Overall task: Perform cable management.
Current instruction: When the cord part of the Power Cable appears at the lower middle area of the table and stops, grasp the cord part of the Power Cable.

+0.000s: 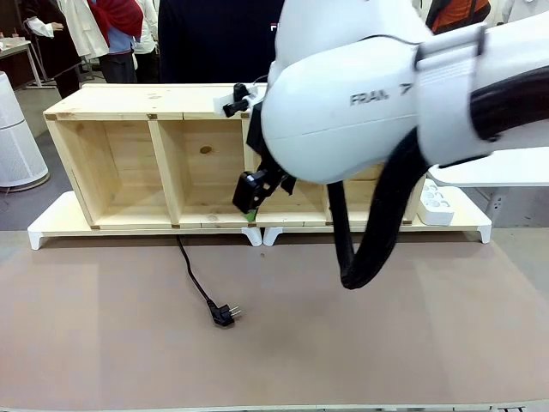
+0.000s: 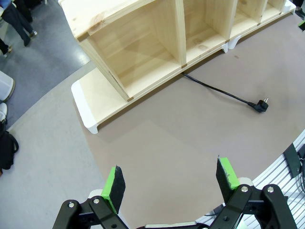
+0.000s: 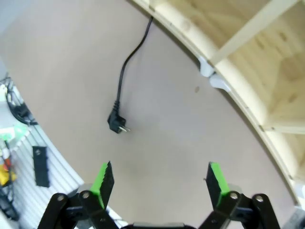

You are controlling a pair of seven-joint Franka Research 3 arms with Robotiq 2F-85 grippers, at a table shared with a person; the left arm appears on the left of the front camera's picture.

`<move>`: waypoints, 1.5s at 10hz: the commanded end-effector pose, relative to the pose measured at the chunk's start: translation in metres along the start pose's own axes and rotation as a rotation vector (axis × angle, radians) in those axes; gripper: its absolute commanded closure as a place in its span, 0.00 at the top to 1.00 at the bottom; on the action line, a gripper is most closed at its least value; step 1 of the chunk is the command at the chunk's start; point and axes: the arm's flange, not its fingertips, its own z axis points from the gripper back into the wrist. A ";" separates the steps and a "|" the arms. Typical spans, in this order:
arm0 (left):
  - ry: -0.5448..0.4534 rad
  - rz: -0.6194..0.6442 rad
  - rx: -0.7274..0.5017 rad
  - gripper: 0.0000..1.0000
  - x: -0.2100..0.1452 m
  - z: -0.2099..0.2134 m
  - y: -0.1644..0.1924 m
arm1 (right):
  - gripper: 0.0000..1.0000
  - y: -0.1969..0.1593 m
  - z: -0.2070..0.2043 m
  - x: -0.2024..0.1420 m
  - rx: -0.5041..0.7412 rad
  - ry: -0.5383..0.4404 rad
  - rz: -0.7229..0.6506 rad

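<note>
While left and right jaws gape empty, the cable (image 1: 196, 279) trails from under the wooden shelf (image 1: 129, 103)

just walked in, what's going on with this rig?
Nothing is held. Both grippers are open: the right gripper hangs above the table in front of the wooden shelf, the left gripper over the table toward the shelf's left end. The cable lies loose on the table, running from under the shelf to its plug.
</note>
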 end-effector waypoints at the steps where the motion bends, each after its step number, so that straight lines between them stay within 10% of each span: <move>1: -0.005 0.002 -0.005 1.00 -0.001 0.001 0.001 | 1.00 0.008 -0.027 0.020 -0.074 -0.041 -0.076; 15: -0.005 0.002 -0.005 1.00 -0.001 0.001 0.001 | 1.00 0.070 -0.156 0.032 -0.173 0.091 -0.009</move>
